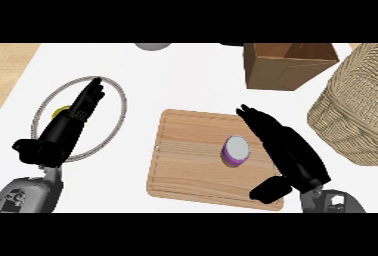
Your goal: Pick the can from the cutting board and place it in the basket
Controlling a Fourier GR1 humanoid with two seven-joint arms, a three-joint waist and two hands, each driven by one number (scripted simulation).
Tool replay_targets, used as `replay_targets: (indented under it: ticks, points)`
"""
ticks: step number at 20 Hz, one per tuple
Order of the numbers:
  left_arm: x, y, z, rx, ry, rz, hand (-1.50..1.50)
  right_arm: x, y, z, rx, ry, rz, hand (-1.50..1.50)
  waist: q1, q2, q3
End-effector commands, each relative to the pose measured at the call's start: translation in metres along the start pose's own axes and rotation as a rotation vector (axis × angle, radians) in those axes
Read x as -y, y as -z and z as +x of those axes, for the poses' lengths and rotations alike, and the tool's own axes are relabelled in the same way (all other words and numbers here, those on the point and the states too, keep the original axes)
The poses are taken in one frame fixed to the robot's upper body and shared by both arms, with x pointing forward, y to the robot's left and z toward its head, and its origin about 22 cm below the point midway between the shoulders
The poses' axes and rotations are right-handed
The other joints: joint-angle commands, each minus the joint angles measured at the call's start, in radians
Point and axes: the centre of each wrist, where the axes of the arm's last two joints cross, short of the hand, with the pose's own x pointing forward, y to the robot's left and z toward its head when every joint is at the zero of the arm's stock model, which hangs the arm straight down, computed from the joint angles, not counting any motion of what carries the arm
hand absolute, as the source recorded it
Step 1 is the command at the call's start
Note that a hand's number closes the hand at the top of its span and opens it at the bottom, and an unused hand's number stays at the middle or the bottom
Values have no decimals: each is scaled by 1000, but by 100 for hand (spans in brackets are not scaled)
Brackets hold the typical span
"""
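Hovering: right hand (289,150) fingers straight, just beside can (236,150) on cutting board (184,165), holding nothing | left hand (70,122) spread.

Bright even light, faint soft shadows (no glare)

My left hand (70,120) shows at the view's left, fingers straight and pointing away from me, with the grey forearm entering from the lower left corner. My right hand (288,150) reaches up from the lower right, fingers extended and close together, thumb seemingly tucked low near the wrist.
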Motion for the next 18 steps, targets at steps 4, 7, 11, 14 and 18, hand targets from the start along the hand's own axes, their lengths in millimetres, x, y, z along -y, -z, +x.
replay_targets:
  ticks: [4, 7, 11, 14, 18]
  points:
    - [25, 9, -9, -6, -3, -16, 0, -6, 12, 24, -47, -53, 17, -150, 0, 0, 0]
    - [-17, -3, -3, 15, 10, 11, 0, -27, 18, 18, -55, -87, 33, -150, 3, 0, 0]
    - [5, 5, -6, -6, -7, 8, 0, -44, 25, 14, -53, -102, 42, -150, 1, 1, 0]
    - [-13, -10, 13, 7, 15, -10, 0, -49, 29, 2, -63, -112, 50, -150, 4, 0, 0]
    - [7, 9, -9, -4, -1, 2, 0, -53, 35, 1, -80, -103, 50, -150, 0, 1, 0]
